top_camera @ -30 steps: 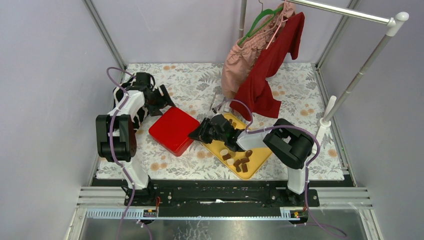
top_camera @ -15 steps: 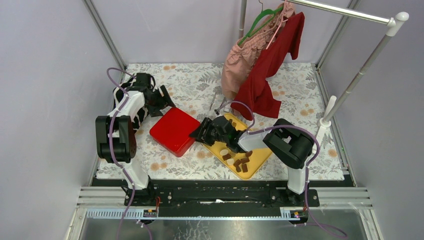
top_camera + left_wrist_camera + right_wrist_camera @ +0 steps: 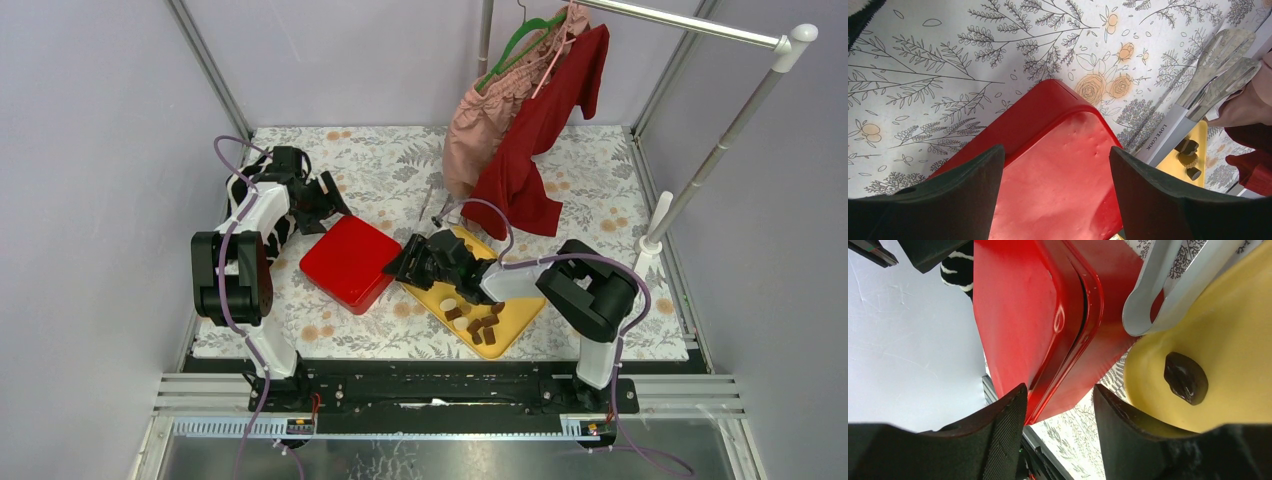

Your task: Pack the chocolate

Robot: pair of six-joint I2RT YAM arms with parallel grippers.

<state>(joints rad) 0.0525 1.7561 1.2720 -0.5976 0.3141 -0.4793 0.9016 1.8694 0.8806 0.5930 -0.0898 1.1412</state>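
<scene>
The chocolate [image 3: 483,327] lies on the yellow tray [image 3: 522,305], right of the red box [image 3: 348,260]. The pieces look small, light, hard and probably slippery, best pinched gently across their sides. The right gripper [image 3: 1058,395] hangs part open and empty at the tray's left end. The left gripper [image 3: 1055,155] gapes empty over the box.

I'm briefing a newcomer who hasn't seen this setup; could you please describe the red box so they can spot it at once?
Start at the floral tablecloth. Near its middle, just left of the yellow tray holding the chocolate, lies the red box, closed. It is the only glossy, square, rounded-cornered red thing lying flat; the red garment hangs from the rail.
</scene>
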